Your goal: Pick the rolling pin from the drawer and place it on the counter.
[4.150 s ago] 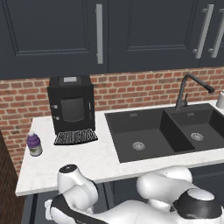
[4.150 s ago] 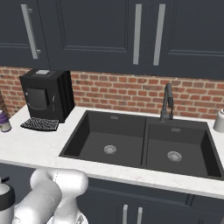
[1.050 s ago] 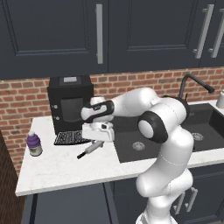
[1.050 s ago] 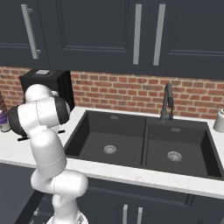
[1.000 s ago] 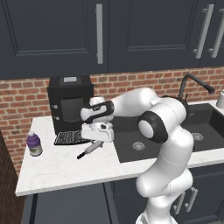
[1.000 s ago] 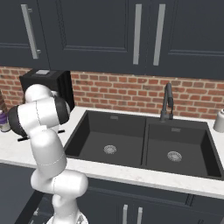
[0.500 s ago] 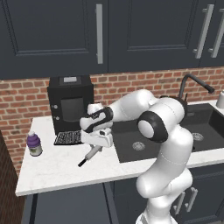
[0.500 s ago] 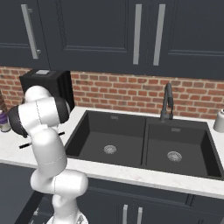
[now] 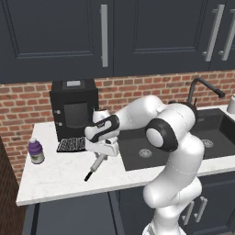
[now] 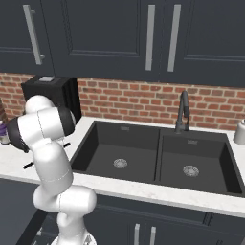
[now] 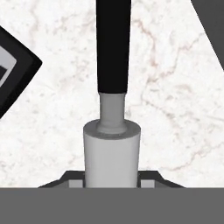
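The rolling pin [image 9: 93,167] has a white-grey body and thin black handles. It hangs tilted, low over the white marbled counter [image 9: 55,176], in front of the coffee machine. My gripper [image 9: 102,154] is shut on the middle of its body. In the hand view the pin's body [image 11: 112,153] rises between my fingers and its black handle runs out over the marble counter [image 11: 175,109]. I cannot tell whether the lower handle tip touches the stone. A black handle end [image 10: 28,165] sticks out beside the arm in the right base view. The drawer stands open below the counter's front edge.
A black coffee machine [image 9: 73,108] with a grated drip tray [image 9: 71,144] stands at the back wall. A small purple-labelled bottle [image 9: 36,150] is at the counter's left end. The black double sink [image 10: 153,158] with its faucet [image 10: 182,112] lies to the right.
The gripper has come down and a little toward the counter's front with the rolling pin still in it. The pin's lower handle now hangs close to the stone.
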